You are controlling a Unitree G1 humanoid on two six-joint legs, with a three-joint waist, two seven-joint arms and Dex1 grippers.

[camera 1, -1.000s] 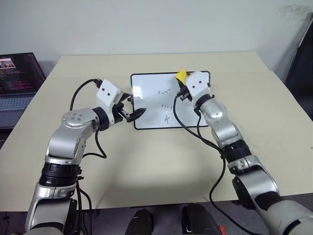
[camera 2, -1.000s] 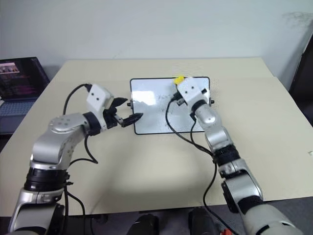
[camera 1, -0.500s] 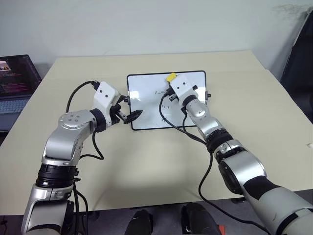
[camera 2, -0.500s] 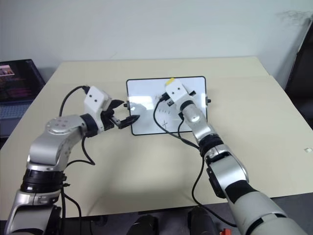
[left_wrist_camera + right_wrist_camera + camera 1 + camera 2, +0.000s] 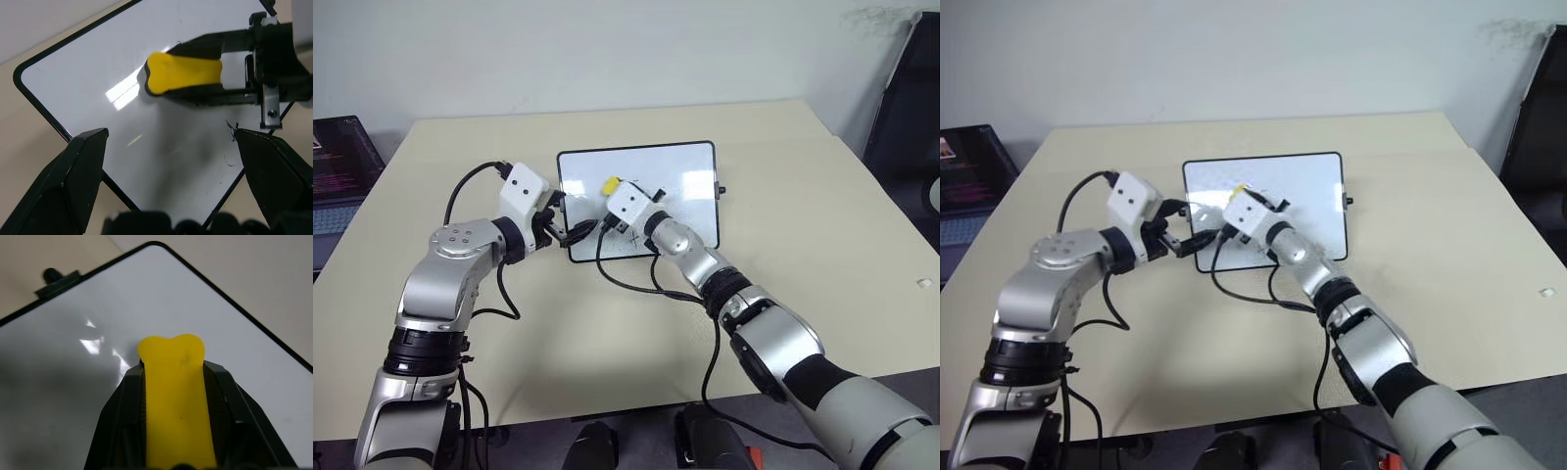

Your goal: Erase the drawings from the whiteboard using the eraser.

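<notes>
The whiteboard (image 5: 685, 171) lies flat on the beige table, glossy white in a thin black frame. My right gripper (image 5: 611, 193) is shut on the yellow eraser (image 5: 607, 184), which rests on the board's left-middle area; the eraser (image 5: 175, 391) sits between the black fingers (image 5: 122, 406). A tiny black squiggle of the drawings (image 5: 231, 130) shows on the board near the right gripper's body, and the arm hides most of the rest. My left gripper (image 5: 576, 232) is open at the board's near-left corner, its fingers (image 5: 80, 166) spread wide.
A laptop (image 5: 335, 166) sits off the table's left side. A dark upright object (image 5: 901, 98) stands at the far right. Black cables (image 5: 626, 284) hang from both wrists over the table in front of the board.
My right gripper has carried the eraser across the board from its far right part to the left-middle. The left arm has kept still. The camera has shifted a little.
</notes>
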